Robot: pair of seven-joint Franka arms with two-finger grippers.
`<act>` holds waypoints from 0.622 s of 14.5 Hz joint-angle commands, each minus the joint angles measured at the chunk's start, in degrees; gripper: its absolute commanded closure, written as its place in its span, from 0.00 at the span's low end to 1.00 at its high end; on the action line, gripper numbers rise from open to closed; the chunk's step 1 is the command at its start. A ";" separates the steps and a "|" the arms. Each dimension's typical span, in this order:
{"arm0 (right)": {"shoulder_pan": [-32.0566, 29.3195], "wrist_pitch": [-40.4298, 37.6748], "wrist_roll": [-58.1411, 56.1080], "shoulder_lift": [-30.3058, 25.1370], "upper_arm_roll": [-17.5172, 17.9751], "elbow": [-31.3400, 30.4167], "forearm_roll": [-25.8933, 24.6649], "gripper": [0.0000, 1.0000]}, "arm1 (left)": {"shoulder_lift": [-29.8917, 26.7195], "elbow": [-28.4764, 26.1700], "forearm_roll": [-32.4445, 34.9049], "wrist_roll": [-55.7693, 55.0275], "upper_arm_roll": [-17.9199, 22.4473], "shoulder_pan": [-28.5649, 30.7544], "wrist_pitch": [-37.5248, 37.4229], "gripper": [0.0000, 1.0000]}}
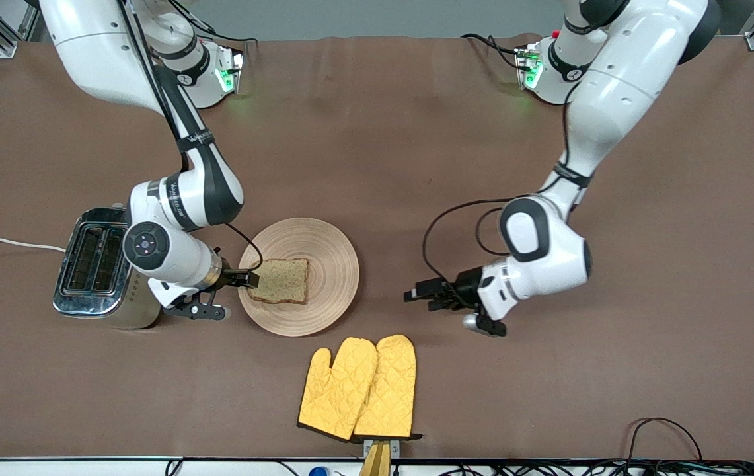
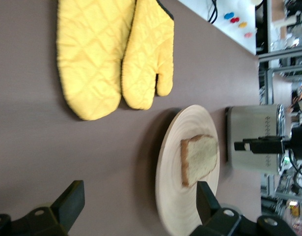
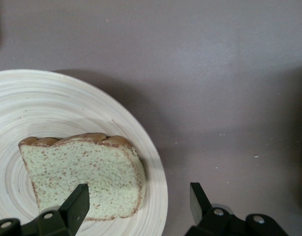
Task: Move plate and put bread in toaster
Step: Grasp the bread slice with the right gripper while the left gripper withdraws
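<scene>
The tan wooden plate (image 1: 324,251) lies mid-table with the brown bread (image 1: 281,281) on its part nearest the toaster (image 1: 96,264). The toaster stands beside the plate toward the right arm's end, slots up. My right gripper (image 1: 248,279) is open and low at the plate's rim between toaster and bread. In the right wrist view one finger (image 3: 77,204) is over the bread (image 3: 82,172) and the other is off the plate (image 3: 67,108). My left gripper (image 1: 419,294) is open and empty over bare table beside the plate. The left wrist view shows the plate (image 2: 173,196), bread (image 2: 200,157) and toaster (image 2: 254,137).
A pair of yellow oven mitts (image 1: 360,390) lies nearer to the front camera than the plate, also in the left wrist view (image 2: 111,59). The toaster's white cord (image 1: 6,243) runs off the right arm's end of the table. Black cables (image 1: 667,430) lie at the front edge.
</scene>
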 commanded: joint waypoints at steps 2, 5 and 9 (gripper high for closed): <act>0.40 1.68 2.55 2.08 -0.27 -0.05 0.23 0.13 | -8.89 -4.45 15.67 -7.03 0.00 7.16 -10.90 0.00; 0.75 2.38 2.91 2.69 -0.27 -0.67 0.23 0.15 | -13.64 -4.01 28.42 -7.93 0.00 12.26 -19.27 0.00; 0.84 2.38 5.62 3.48 -0.27 -0.76 0.41 0.22 | -21.37 -3.66 39.95 -12.84 0.09 16.14 -28.59 0.00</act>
